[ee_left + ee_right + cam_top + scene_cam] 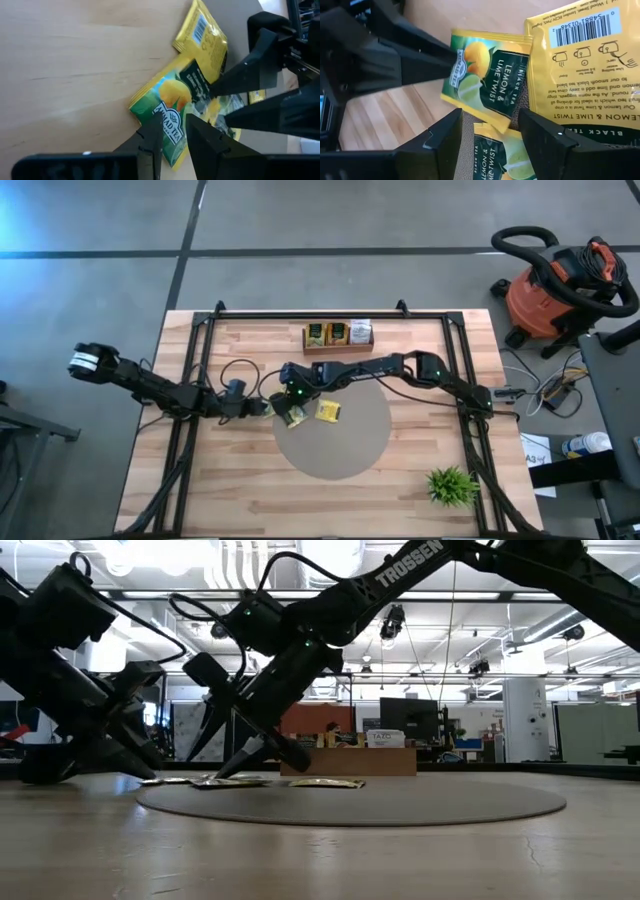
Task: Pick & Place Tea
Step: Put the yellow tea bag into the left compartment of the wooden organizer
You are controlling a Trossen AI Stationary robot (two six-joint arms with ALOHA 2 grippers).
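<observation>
Three yellow tea packets lie at the left rim of the round grey mat (340, 445). A green-and-yellow lemon-lime packet (485, 75) has my left gripper (172, 142) part open at its edge. One barcode-side-up packet (590, 60) lies beside it, and a third (495, 155) lies partly under it. My right gripper (492, 140) reaches in from the table's right, slanting down, and is open. Its fingers stand on either side of the lemon-lime packet's opposite corner, touching nothing that I can see. More tea stands in the wooden tray (338, 335) at the far edge. My left gripper has its two fingers apart at the lemon-lime packet's label-end edge (453, 64). It comes from the table's left, slanting down. The packet lies nearly flat, and its other end (210, 97) reaches over the mat's rim and a neighbouring packet.
A small green plant (452, 485) stands near the table's near right corner. The black frame rails (470, 380) run along both sides and the far edge. The mat's right half and the wood toward the near edge are bare.
</observation>
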